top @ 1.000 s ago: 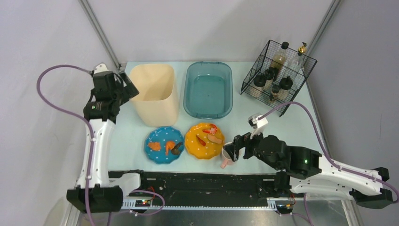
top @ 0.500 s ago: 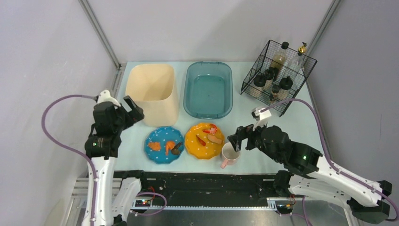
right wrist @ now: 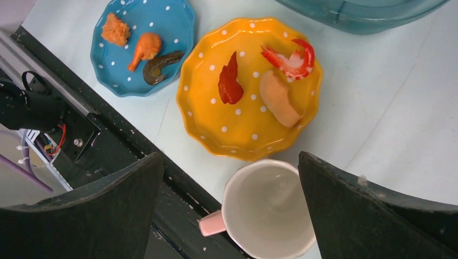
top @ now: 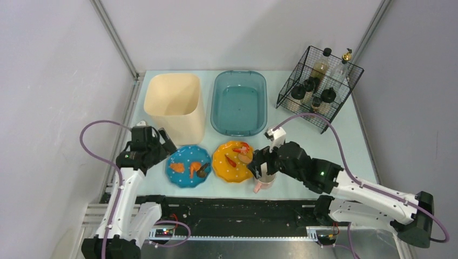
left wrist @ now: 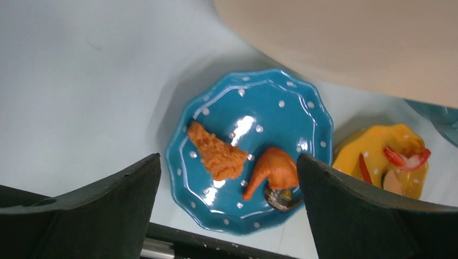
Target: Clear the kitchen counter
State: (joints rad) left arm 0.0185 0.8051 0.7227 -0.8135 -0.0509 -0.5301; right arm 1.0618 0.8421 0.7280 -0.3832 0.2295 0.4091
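Counter check, near edge first.

- The mug (right wrist: pixel 270 210), white inside with a pink handle, is standing upright on the kitchen counter (top: pixel 356 145), close to the black front strip (top: pixel 227 204). Its handle is pointing toward the strip.
- The right gripper (right wrist: pixel 231 156) is hovering above the mug and the near rim of the yellow plate (right wrist: pixel 248 124). Its fingers are spread wide and gripping nothing.
- The yellow plate is sitting just beside the mug and carrying a shrimp, a red strip and a pale piece.
- The blue plate (left wrist: pixel 270 91) is sitting just left of the yellow one. It is carrying a crumbed orange piece, an orange drumstick shape and a dark bit.
- The left gripper (left wrist: pixel 228 162) is hanging over the blue plate with its fingers wide apart and empty.
- Farther back, the beige bin (top: pixel 175 108) is standing behind the blue plate.
- The teal basin (top: pixel 238 102) is sitting beside the bin, to its right.
- The wire basket (top: pixel 318 89) of bottles is occupying the far right corner.
- The counter is lying under all of this, running from the front strip to the back wall.
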